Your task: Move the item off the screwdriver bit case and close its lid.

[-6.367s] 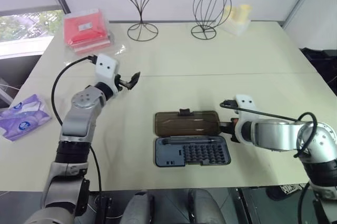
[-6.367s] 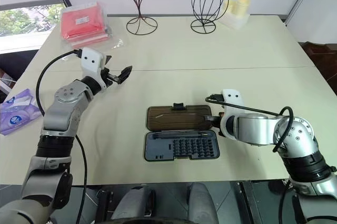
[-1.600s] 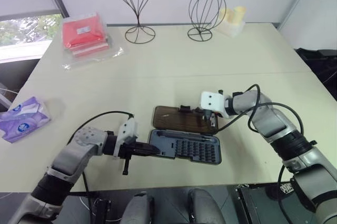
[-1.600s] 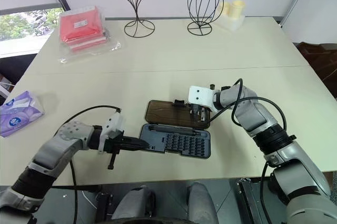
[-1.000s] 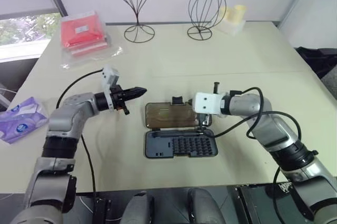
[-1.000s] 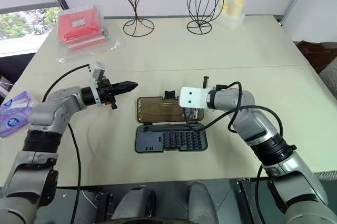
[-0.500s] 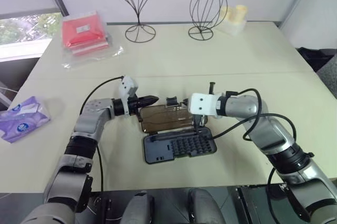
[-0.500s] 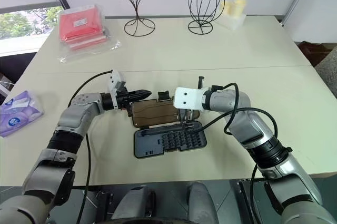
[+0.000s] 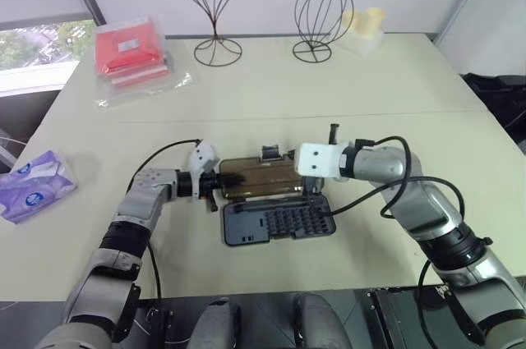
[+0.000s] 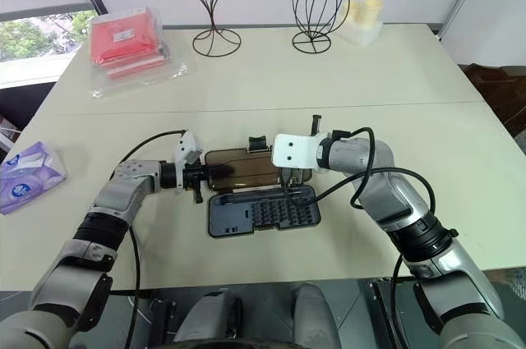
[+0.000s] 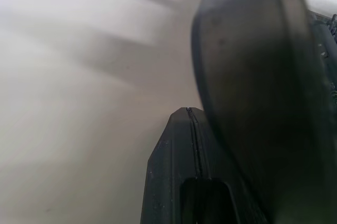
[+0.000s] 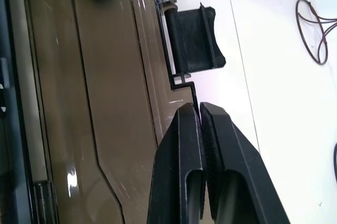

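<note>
Tissue pack (image 9: 37,183), blue oval logo, unreadable.

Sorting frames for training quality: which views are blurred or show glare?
Left wrist view: table smeared by blur, lid looming soft and close. Right wrist view: sharp, a small glare spot on the lid. Eye views: crisp, evenly lit, soft shadows beside the screwdriver bit case.

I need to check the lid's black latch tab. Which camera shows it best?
The right wrist view: the latch tab is close and sharp on the lid's edge, just beyond the right hand. Both head views show it small; the left wrist view shows the lid's blurred edge.
</note>
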`<state>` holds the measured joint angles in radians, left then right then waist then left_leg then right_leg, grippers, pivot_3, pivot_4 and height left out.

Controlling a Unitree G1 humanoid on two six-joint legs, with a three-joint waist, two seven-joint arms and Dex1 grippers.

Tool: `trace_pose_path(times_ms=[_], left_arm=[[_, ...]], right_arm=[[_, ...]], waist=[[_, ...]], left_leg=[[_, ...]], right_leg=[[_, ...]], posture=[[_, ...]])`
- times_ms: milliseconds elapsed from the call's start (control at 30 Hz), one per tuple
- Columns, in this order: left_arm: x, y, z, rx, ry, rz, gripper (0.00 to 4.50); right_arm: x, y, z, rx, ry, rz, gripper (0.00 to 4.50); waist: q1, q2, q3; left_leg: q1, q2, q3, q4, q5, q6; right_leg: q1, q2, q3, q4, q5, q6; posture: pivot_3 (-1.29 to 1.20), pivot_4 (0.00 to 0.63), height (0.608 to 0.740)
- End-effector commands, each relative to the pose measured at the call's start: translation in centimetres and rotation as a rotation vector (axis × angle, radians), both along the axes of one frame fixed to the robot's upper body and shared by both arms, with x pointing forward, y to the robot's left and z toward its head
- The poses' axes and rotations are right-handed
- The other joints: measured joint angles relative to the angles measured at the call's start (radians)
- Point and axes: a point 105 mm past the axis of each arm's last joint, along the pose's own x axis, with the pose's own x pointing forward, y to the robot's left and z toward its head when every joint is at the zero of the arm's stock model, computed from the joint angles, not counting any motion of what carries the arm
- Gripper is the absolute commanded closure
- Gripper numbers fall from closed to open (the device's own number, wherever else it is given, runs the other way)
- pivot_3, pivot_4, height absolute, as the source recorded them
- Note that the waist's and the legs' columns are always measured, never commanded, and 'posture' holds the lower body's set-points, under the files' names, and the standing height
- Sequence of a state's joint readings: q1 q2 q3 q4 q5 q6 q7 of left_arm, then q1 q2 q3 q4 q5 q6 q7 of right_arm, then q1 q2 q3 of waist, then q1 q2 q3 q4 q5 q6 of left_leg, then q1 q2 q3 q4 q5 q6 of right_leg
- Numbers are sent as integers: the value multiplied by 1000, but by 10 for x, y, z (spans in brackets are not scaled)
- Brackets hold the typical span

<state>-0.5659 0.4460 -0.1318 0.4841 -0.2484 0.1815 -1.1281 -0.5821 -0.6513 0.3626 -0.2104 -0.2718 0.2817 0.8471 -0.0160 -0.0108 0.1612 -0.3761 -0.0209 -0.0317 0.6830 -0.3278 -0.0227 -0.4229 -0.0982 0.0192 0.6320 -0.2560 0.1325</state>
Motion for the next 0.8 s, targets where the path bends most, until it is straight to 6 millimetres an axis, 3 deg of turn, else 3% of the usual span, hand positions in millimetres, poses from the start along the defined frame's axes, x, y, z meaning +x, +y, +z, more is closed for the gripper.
trace_pose_path(times_ms=[33,233,333,533,567,800], left_arm=[[3,7,5,-7,-32,34,4500],[8,1,14,-45,-71,47,4500],[10,-1,20,-57,-79,39,4500],[6,-6,29,-86,-72,-11,4500],[5,-7,31,-91,-67,-25,4500],[-6,-13,34,-87,-37,-107,4500]], right_arm=[[5,-4,26,26,-97,-18,4481],[2,-4,23,26,-79,-13,4481],[0,-3,20,27,-62,-11,3544],[-2,-5,16,22,-35,-25,338],[-2,-6,17,22,-32,-28,22],[-18,-16,35,57,55,-26,22]], waist=[[0,0,0],[1,0,0],[1,0,0],[2,0,0],[2,0,0],[3,0,0]], left_leg=[[0,0,0,0,0,0],[0,0,0,0,0,0],[0,0,0,0,0,0],[0,0,0,0,0,0],[0,0,0,0,0,0],[-1,0,0,0,0,0]], right_leg=[[0,0,0,0,0,0],[0,0,0,0,0,0],[0,0,0,0,0,0],[0,0,0,0,0,0],[0,0,0,0,0,0],[0,0,0,0,0,0]], posture=[[0,150,740],[0,150,740],[0,150,740],[0,150,740],[0,150,740],[0,150,740]])
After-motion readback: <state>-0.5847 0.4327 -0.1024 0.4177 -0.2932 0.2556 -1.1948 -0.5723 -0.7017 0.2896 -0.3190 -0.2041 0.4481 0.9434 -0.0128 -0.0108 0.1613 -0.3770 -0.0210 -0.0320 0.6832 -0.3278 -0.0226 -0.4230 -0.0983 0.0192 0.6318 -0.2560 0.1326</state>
